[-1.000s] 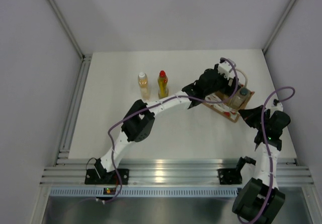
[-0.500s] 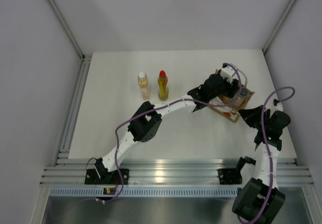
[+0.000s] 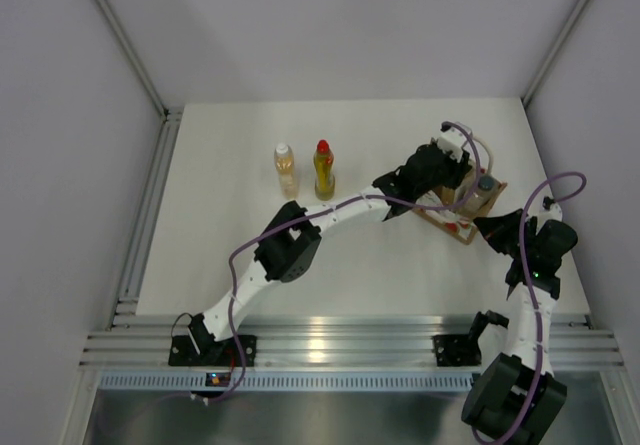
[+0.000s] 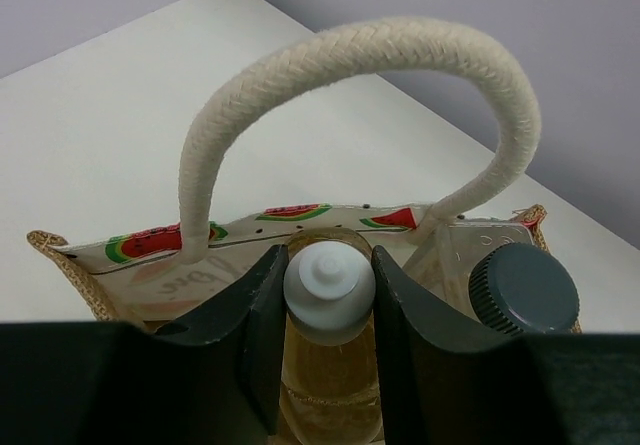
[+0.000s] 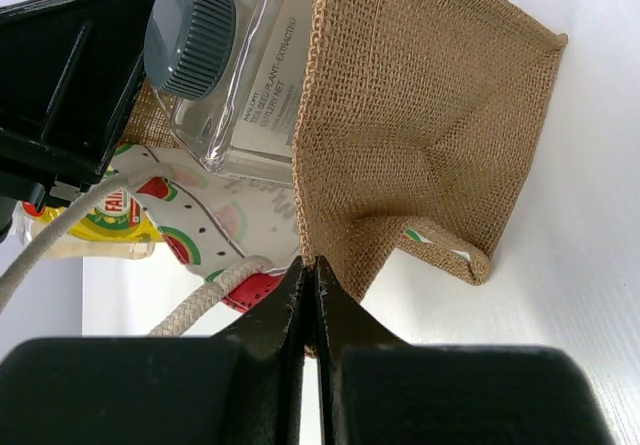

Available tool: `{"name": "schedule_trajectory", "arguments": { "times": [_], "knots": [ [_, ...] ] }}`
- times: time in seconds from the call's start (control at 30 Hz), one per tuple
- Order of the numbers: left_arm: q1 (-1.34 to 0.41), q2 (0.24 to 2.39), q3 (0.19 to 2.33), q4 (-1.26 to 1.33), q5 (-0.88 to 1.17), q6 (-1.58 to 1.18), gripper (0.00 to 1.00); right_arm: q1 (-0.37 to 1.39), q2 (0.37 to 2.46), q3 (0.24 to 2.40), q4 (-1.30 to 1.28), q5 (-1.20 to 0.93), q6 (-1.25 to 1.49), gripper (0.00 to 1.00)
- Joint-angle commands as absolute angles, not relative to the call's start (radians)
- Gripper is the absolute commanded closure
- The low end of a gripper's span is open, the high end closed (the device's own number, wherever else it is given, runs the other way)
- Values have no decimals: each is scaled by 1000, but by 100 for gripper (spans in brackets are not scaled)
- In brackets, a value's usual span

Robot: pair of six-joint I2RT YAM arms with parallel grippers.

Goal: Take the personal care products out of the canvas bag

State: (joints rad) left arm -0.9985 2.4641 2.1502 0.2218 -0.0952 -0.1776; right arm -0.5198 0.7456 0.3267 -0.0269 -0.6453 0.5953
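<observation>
– Canvas bag [image 3: 450,217]: position?
– Near the right edge of the worktop [image 3: 200,215], about midway between its near and far edges.
– Report the grippers, nearest first.
– Right gripper [image 5: 306,270]: on the near side of the bag. Its fingers are pressed fully together, pinching the edge of the brown canvas side wall.
– Left gripper [image 4: 329,260]: at the bag's mouth, under the white rope handle [image 4: 360,50]. Its fingers [image 4: 262,310] are closed against the amber bottle [image 4: 329,287] just below the white cap, with contact on both sides.
– Other contents?
– Clear bottle [image 4: 523,287], dark grey cap. It sits just beside the amber bottle, on the side toward the right edge, and its top protrudes from the mouth.
– Items outside the bag?
– Two, upright, well apart from the bag, left of centre and nearer the far edge. Second amber bottle [image 3: 285,168], white cap. Just to its right, yellow bottle [image 3: 323,168], red cap. They stand side by side, not touching.
</observation>
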Motion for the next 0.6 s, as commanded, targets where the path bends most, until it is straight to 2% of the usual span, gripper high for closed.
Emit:
{"name": "schedule_trajectory", "arguments": {
  "times": [0.0, 0.57],
  "knots": [
    [-1015, 2441, 2210, 261, -98, -195, 100, -512, 747, 318, -49, -664, 586, 99],
    [-1032, 2300, 2276, 218, -170, -123, 100, -512, 752, 314, -41, -657, 589, 99]
  ]
}}
